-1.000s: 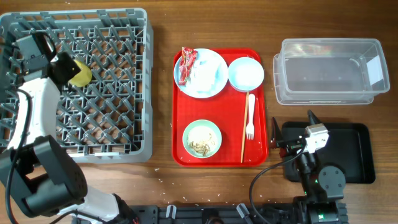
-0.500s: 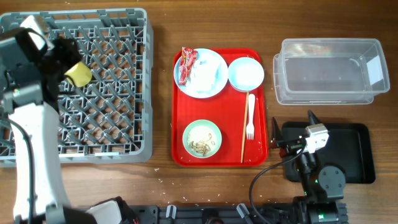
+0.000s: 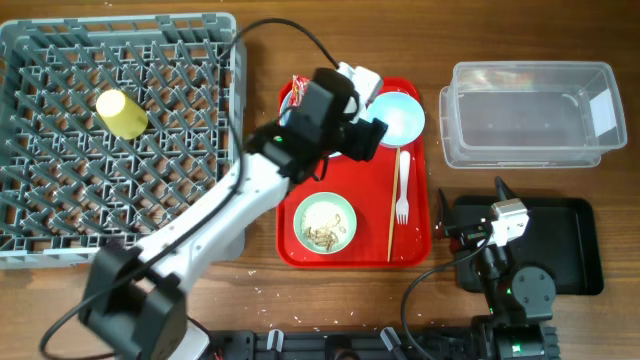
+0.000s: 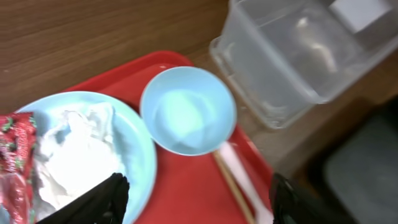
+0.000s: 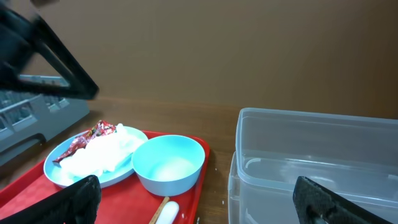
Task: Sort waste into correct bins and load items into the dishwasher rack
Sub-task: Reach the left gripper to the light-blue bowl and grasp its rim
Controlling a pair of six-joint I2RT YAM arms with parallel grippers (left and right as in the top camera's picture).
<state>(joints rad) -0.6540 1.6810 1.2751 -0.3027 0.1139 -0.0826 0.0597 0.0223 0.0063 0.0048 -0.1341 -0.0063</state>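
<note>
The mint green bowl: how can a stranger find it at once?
Find the red tray in the middle of the table. The mint green bowl sits in its near left part. Unlike the empty light blue bowl at the back, it holds beige food scraps.

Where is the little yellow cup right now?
Seen from above, the yellow cup sits in the grey rack at the left, near its middle, far from the red tray.

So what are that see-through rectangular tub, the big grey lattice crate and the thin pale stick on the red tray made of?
The clear rectangular tub looks like glossy transparent plastic: the table shows through it. The grey lattice crate seems matte moulded plastic, evenly grey. The thin stick is probably bare wood: pale tan, dull.
</note>
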